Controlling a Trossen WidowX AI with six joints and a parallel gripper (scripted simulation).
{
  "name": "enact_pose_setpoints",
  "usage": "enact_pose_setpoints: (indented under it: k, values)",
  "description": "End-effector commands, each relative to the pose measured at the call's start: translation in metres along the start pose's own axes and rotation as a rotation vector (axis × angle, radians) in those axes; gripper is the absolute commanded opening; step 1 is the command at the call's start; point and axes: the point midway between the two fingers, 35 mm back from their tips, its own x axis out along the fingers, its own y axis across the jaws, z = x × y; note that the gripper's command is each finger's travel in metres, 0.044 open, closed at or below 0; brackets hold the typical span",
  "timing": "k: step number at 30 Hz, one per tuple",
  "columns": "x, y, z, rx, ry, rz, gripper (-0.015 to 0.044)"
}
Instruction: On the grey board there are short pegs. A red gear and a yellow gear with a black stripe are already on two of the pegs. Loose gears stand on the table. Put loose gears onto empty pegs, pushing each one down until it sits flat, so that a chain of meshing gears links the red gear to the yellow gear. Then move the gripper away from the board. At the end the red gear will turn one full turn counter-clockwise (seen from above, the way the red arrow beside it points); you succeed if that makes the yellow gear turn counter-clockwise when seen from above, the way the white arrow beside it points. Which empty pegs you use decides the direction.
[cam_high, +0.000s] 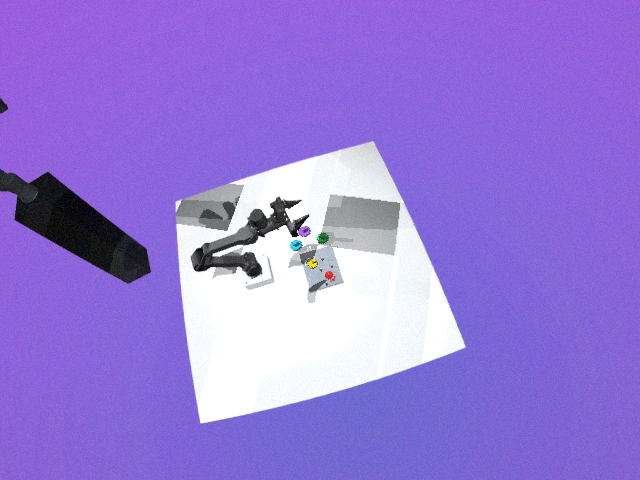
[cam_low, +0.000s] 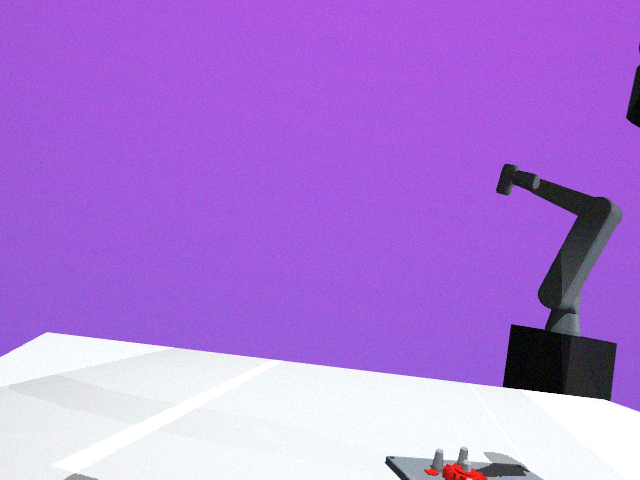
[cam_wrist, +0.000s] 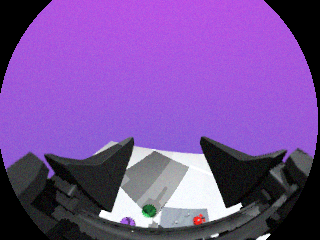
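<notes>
The grey board (cam_high: 326, 252) (cam_low: 413, 467) (cam_wrist: 170, 217) carries the red gear (cam_high: 328, 276) (cam_low: 459, 471) (cam_wrist: 198, 220) and the yellow gear (cam_high: 314, 263). Several short pegs on it are bare. Off the board lie three loose gears: purple (cam_high: 304, 231) (cam_wrist: 128, 221), green (cam_high: 322, 238) (cam_wrist: 149, 210) and cyan (cam_high: 295, 245). My gripper (cam_high: 305, 208) (cam_wrist: 167, 140) is open and empty, raised near the purple gear's side of the scene and away from the board. The wrist view looks past the far table edge. The exterior view shows neither my gripper nor the loose gears.
A white block (cam_high: 260, 279) is at my arm's base, beside the board. A dark box (cam_high: 82, 227) (cam_low: 558, 361) carrying another arm (cam_low: 578, 253) stands beyond the table edge. Broad grey shadows (cam_high: 361, 217) cross the table.
</notes>
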Motion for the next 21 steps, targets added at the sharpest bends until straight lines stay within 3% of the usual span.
enact_pose_setpoints:
  k: [1, 12, 21]
  values:
    - [0.002, 0.0, -0.001, 0.005, 0.01, 0.001, 0.0426]
    - [0.071, 0.024, -0.114, 0.273, 0.649, -0.019, 0.044]
    - [0.078, 0.043, -0.223, 0.444, 1.201, -0.202, 0.044]
